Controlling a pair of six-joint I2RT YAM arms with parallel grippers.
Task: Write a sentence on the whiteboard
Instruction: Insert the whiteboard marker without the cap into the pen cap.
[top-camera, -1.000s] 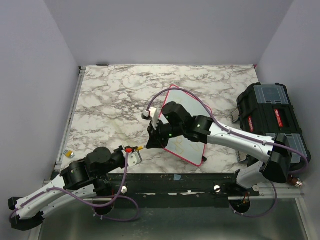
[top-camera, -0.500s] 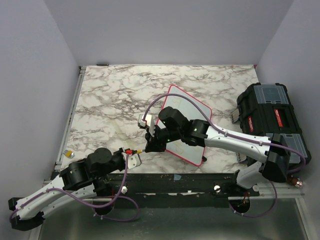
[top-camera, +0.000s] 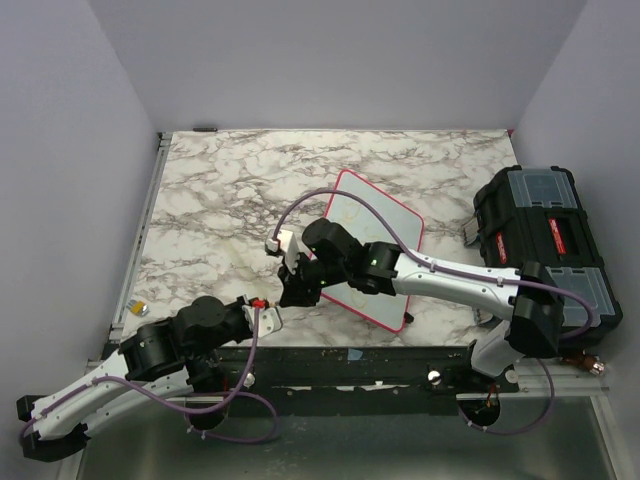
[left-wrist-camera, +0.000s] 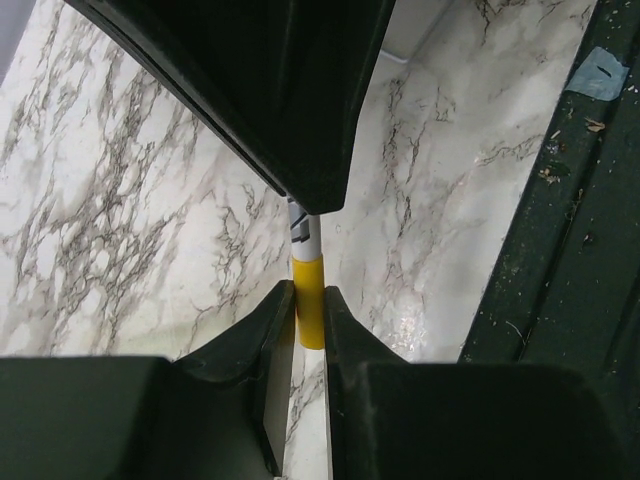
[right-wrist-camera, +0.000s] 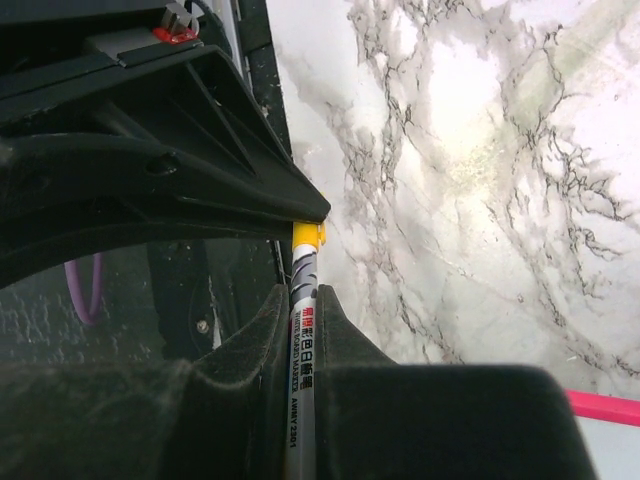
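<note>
Top: whiteboard (top-camera: 372, 205) lies flat on the marble table (top-camera: 220, 190), centre-right, turned cornerwise. R arm crosses its near half, so can't tell if anything's written on it. R gripper (top-camera: 292, 289) and L gripper (top-camera: 272, 306) meet tip to tip just off the board's left corner, near the table's front edge.

L wrist: L gripper pinched on the yellow end of the marker (left-wrist-camera: 309, 312). White barrel runs up into R gripper.

R wrist: R gripper pinched on the printed barrel, yellow end pointing at L. Prob a cap pull or re-cap, one end each so they part axially. Can't tell which.
</note>
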